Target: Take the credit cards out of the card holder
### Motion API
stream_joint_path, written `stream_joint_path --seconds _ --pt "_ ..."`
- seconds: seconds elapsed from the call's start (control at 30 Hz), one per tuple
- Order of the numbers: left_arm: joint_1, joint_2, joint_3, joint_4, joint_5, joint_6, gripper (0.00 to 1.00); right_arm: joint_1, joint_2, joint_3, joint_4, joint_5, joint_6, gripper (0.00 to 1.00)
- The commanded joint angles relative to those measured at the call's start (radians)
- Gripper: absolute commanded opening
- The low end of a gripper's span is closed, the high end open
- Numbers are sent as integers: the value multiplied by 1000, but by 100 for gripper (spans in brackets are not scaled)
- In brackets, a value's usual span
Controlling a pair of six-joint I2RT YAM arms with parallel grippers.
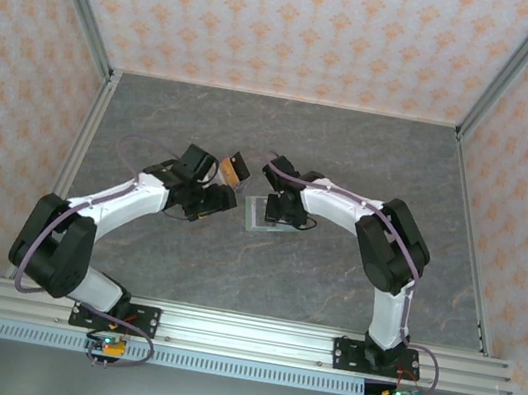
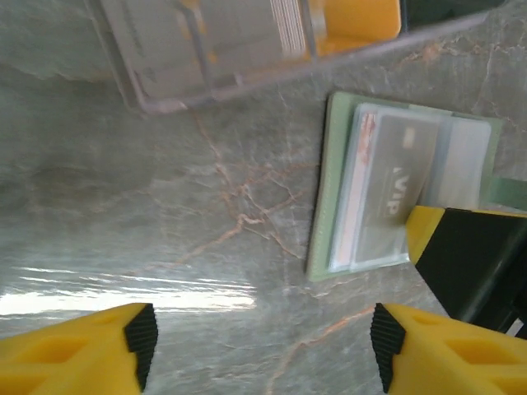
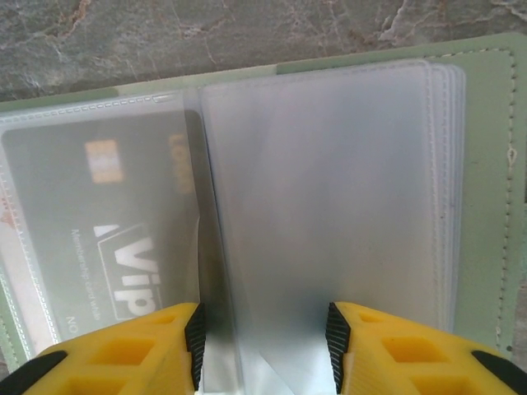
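The sage-green card holder [image 1: 256,220] lies open on the table, its clear sleeves up. A grey credit card [image 3: 107,239] marked "VIP", with a gold chip, sits inside the left sleeve; the card [image 2: 394,185] also shows in the left wrist view within the holder [image 2: 321,206]. My right gripper [image 3: 265,346] is low over the holder [image 3: 486,164], jaws apart, with a clear sleeve leaf between the fingertips. My left gripper [image 2: 262,346] hovers open over bare table just left of the holder, nothing between its fingers. In the top view it [image 1: 221,201] faces the right gripper [image 1: 280,210].
A small brown-black-beige bundle [image 1: 236,168] lies just behind the left gripper. The right gripper's yellow and black finger [image 2: 469,255] reaches over the holder's near corner. Patterned walls and metal posts [image 1: 90,118] ring the grey marbled table [image 1: 330,290].
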Motion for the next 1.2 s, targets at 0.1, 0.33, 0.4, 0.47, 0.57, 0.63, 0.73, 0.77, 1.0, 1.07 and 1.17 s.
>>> stream_joint_path --seconds 0.1,0.33,0.4,0.47,0.57,0.63,0.73,0.77,1.0,1.07,1.17 --pt "-76 108 78 86 27 -39 55 -16 21 -42 -12 16 33 41" --pt "-133 230 169 95 32 -66 41 -16 19 -65 4 12 49 40" --pt "-144 268 191 96 33 -68 36 -16 19 -69 6 9 53 39" --pt "-147 302 210 94 34 -66 32 -16 18 -72 8 8 56 39" --pt "-148 337 232 92 37 -63 30 -16 14 -77 14 4 61 39" --pt "-147 354 244 92 42 -61 30 -16 14 -82 18 1 60 38" --pt "-147 375 252 88 41 -58 29 -17 12 -88 24 -2 62 38" --pt "-148 380 251 90 41 -60 29 -17 12 -91 26 -5 61 38" --pt "-146 406 245 101 47 -63 29 -17 16 -100 40 -14 65 37" --pt "-147 408 241 103 51 -63 29 -19 18 -102 42 -17 63 37" --pt "-147 409 240 109 63 -61 28 -19 18 -106 47 -24 65 37"
